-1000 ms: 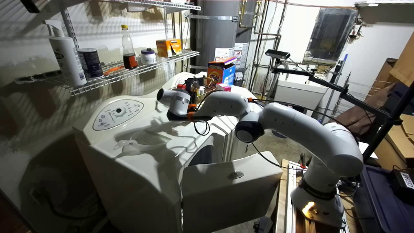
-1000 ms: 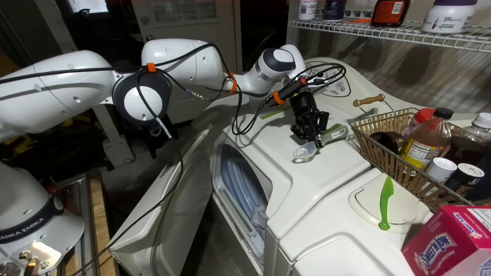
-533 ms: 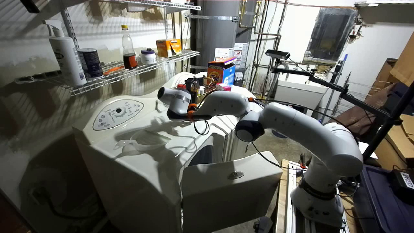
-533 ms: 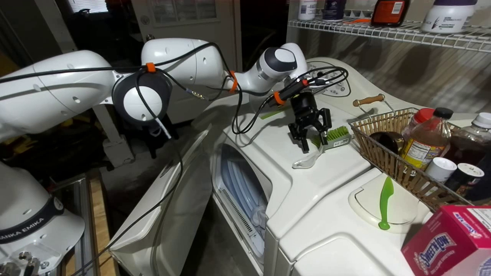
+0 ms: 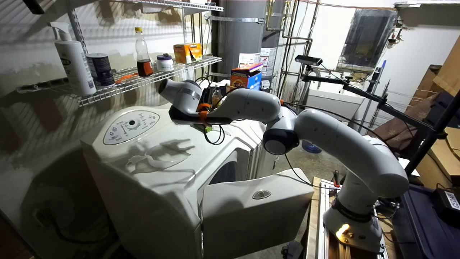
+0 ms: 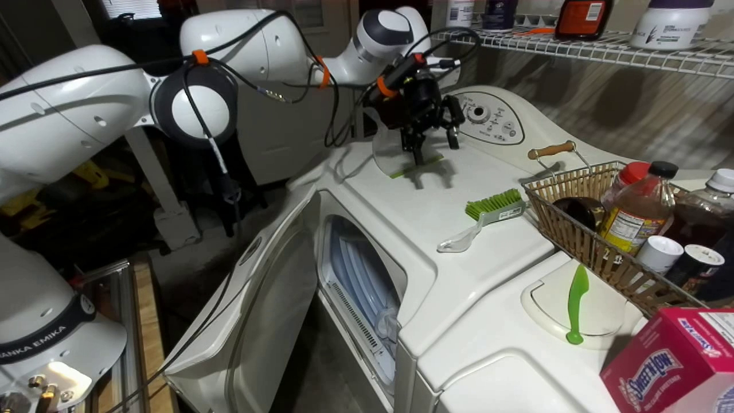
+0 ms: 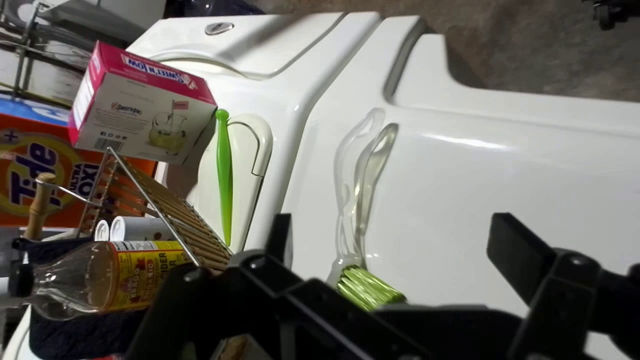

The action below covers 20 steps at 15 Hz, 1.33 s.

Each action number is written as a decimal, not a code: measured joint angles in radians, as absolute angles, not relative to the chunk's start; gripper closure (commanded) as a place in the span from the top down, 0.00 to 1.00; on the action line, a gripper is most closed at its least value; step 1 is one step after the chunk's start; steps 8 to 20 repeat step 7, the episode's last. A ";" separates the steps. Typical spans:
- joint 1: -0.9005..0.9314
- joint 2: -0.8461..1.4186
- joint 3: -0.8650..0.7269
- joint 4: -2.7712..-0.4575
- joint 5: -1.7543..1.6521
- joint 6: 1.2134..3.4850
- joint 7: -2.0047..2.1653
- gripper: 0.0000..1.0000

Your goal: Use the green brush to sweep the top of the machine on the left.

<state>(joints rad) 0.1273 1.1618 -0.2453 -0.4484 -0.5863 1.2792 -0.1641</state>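
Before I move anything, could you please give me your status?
Gripper open, holding nothing, above the machine. Brush lying on the machine's top. Basket close by the brush, contact unclear.

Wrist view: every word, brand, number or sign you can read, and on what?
"SWEET'N LOW": pink box
"Tide": orange box
"+": orange box
"ULTRA OXI": orange box
"BRAGG": bottle
"ORGANIC": bottle
"CIDER": bottle
Too small or blurred: remaining box and bottle print, the white marking on the blue panel, the oval badge.
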 measured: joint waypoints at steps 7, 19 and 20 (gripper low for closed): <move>0.244 0.980 -0.174 -0.434 -0.424 1.145 -0.065 1.00; 0.244 0.980 -0.174 -0.434 -0.424 1.145 -0.065 1.00; 0.244 0.980 -0.174 -0.434 -0.424 1.145 -0.065 1.00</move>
